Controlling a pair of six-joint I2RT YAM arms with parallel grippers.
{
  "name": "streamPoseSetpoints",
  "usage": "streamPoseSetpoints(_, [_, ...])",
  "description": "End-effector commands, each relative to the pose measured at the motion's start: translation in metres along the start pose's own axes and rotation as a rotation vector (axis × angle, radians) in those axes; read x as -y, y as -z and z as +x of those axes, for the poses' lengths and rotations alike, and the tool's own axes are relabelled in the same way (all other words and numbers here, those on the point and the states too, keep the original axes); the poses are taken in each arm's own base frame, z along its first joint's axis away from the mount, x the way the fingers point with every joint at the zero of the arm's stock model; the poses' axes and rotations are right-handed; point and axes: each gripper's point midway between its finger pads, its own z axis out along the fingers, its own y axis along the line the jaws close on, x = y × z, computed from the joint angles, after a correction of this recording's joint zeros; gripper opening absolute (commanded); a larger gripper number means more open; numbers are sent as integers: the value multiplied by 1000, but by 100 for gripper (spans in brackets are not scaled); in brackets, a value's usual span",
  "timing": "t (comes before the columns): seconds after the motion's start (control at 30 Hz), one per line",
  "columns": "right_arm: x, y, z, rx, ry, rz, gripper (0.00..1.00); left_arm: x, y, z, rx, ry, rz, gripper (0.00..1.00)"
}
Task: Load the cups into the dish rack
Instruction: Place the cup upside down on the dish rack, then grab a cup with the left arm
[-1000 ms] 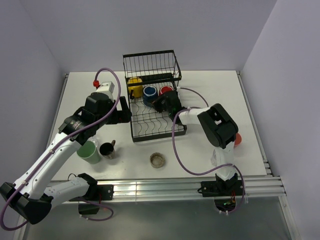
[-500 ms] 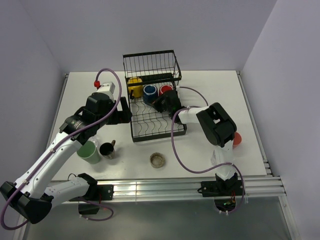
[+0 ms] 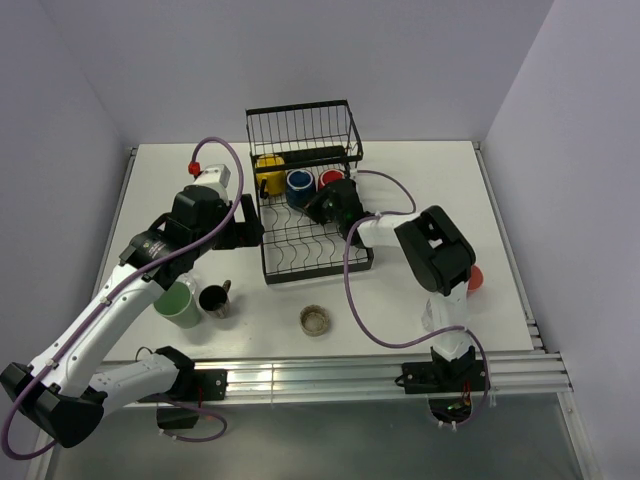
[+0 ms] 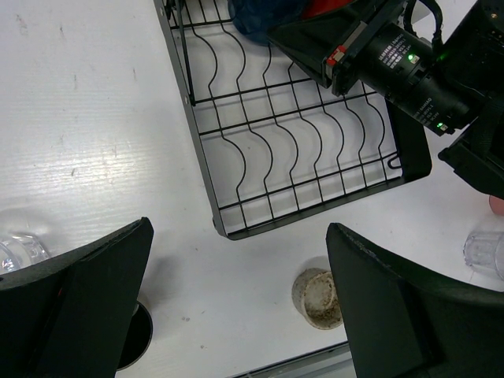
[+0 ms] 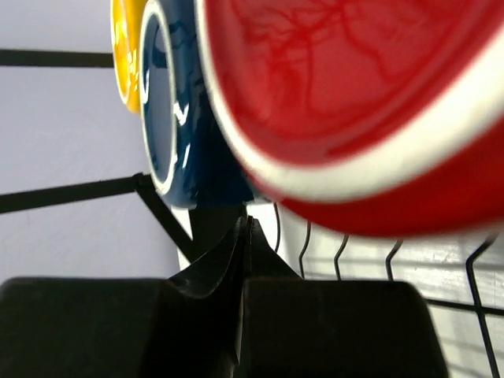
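Note:
The black wire dish rack stands mid-table. A yellow mug, a navy mug and a red mug sit in it below the tall basket. My right gripper is shut and empty inside the rack, its tips just under the red mug and beside the navy mug. My left gripper is open and empty, above the rack's left edge. A green tumbler, a black mug and a low brownish glass stand on the table.
Clear glasses stand at the left and right edges of the left wrist view. A reddish-pink cup is half hidden behind my right arm. Walls close in the table on three sides. A metal rail runs along the near edge.
My right gripper has stayed still inside the rack. The left arm has not moved.

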Motion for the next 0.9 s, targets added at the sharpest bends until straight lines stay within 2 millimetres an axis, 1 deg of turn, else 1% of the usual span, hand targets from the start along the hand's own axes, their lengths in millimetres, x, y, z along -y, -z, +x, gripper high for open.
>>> streamPoseSetpoints(0.0, [-37,20,-9,17,44,-89,0,0,2,-7,30,-3,3,99])
streamPoseSetpoints(0.07, [-39,24,-4,5,48,-95,0,-3,2,-8,32,3,-14,99])
streamPoseSetpoints(0.1, [-44,28,-4,4,52,-104,0,-5,3,-6,27,4,-23,99])
streamPoseSetpoints(0.17, [-45,31,0,-9,61,-102,0,-9,5,-6,28,13,-45,99])
streamPoseSetpoints(0.2, [-49,34,3,-19,63,-116,0,-10,6,-8,33,18,-54,99])
streamPoseSetpoints(0.23, [-49,36,4,-23,63,-117,0,-13,8,-6,23,21,-69,99])
streamPoseSetpoints(0.3, [-52,42,11,-44,65,-125,0,-19,12,-8,35,46,-105,99])
streamPoseSetpoints(0.37, [-52,47,16,-56,71,-124,0,-27,17,-4,20,72,-148,99])
streamPoseSetpoints(0.4, [-56,52,19,-63,85,-127,1,-32,21,-5,28,80,-172,99])
streamPoseSetpoints(0.43, [-54,54,21,-68,93,-117,3,-36,27,0,15,99,-193,99])
streamPoseSetpoints(0.47, [-54,57,24,-75,101,-110,4,-40,28,3,7,108,-213,99])
streamPoseSetpoints(0.5, [-60,64,27,-80,117,-119,5,-43,34,3,14,123,-224,99])
streamPoseSetpoints(0.53, [-61,67,29,-88,124,-120,7,-46,38,3,21,149,-241,99])
streamPoseSetpoints(0.57, [-60,71,31,-93,133,-114,9,-52,44,10,-2,157,-270,99])
streamPoseSetpoints(0.6, [-64,77,33,-98,153,-118,12,-55,50,11,1,173,-279,99])
streamPoseSetpoints(0.63, [-66,80,38,-110,167,-117,14,-57,54,14,0,203,-292,99])
streamPoseSetpoints(0.67, [-67,84,40,-116,179,-115,15,-62,60,20,-17,211,-308,99])
streamPoseSetpoints(0.7, [-71,91,41,-120,201,-116,18,-64,63,24,-26,222,-318,99])
streamPoseSetpoints(0.77, [-74,97,46,-131,225,-116,20,-71,69,29,-30,254,-359,99])
streamPoseSetpoints(0.8, [-78,103,47,-133,242,-122,22,-77,73,36,-53,255,-389,99])
streamPoseSetpoints(0.87, [-83,112,52,-150,259,-135,23,-81,76,43,-64,287,-413,99])
